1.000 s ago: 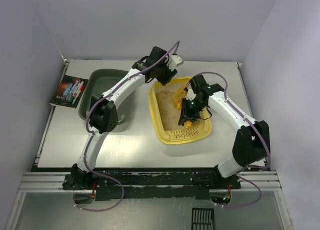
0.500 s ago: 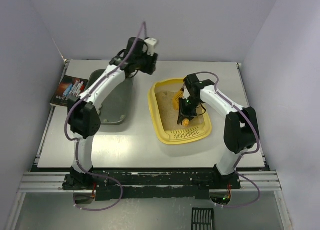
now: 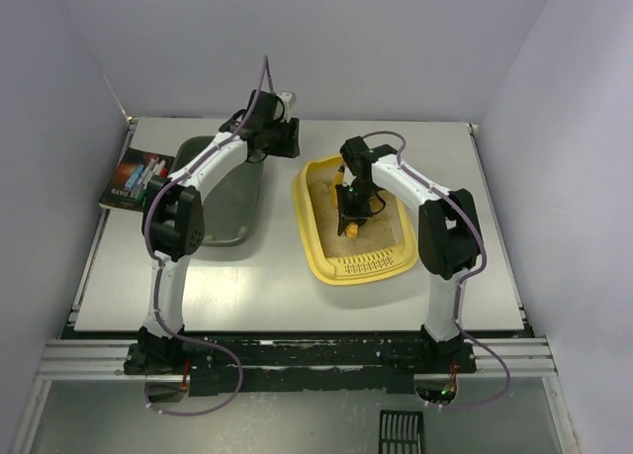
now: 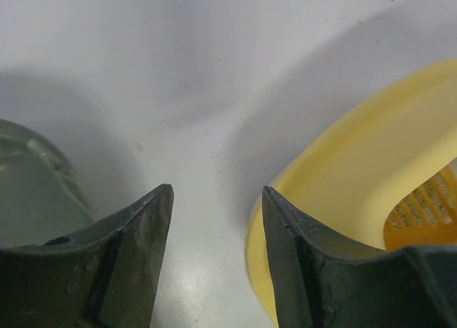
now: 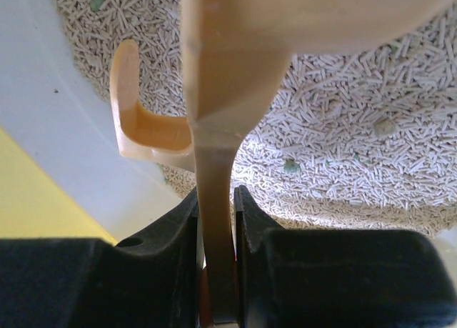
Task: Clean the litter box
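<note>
The yellow litter box (image 3: 315, 248) lies right of centre, with beige litter (image 3: 384, 220) and a slotted ledge (image 3: 367, 266) at its near end. My right gripper (image 3: 348, 205) hangs over the litter's left part, shut on the handle of an orange-yellow scoop (image 3: 353, 227). In the right wrist view the jaws (image 5: 216, 196) pinch the scoop handle (image 5: 214, 128) above pellet litter (image 5: 371, 164) with small green bits (image 5: 291, 166). My left gripper (image 3: 280, 137) is open and empty at the back, over bare table (image 4: 207, 149) beside the litter box's rim (image 4: 350, 171).
A dark grey-green tray (image 3: 213, 192) sits left of the litter box, and its edge (image 4: 28, 192) shows in the left wrist view. A booklet (image 3: 138, 179) lies at the table's left edge. A black slotted piece (image 3: 401, 432) rests below the rail.
My left arm swung left and back from the litter box's far edge to the gap between the trays. My right gripper carried the scoop leftward across the litter.
</note>
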Tool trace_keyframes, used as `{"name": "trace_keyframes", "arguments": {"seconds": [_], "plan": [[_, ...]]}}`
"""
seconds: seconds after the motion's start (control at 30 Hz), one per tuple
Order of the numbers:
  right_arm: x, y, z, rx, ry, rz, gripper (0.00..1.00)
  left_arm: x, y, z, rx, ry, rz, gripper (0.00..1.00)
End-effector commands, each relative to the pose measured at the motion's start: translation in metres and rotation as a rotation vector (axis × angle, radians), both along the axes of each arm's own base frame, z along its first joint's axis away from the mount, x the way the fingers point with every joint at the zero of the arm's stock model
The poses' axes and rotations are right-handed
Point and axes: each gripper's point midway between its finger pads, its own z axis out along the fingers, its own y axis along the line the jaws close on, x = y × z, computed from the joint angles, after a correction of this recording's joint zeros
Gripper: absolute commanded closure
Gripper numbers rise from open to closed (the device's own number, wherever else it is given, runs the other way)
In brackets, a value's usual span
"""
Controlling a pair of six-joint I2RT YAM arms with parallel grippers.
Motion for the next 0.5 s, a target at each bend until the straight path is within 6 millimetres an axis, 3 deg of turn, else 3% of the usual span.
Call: {"name": "trace_keyframes", "arguments": {"seconds": [0.0,0.2,0.47], "plan": [[0.002,0.005,-0.002,-0.038,0.007,0.026,1.0,0.001,-0.024,-0.005,-0.101,0.021,-0.017,0.36],[-0.012,0.026,0.002,0.067,0.062,0.057,1.0,-0.027,-0.026,-0.019,-0.099,0.086,-0.023,0.35],[-0.026,0.054,-0.002,0.274,0.117,0.072,1.0,-0.048,-0.013,-0.014,-0.102,0.083,0.001,0.35]]}}
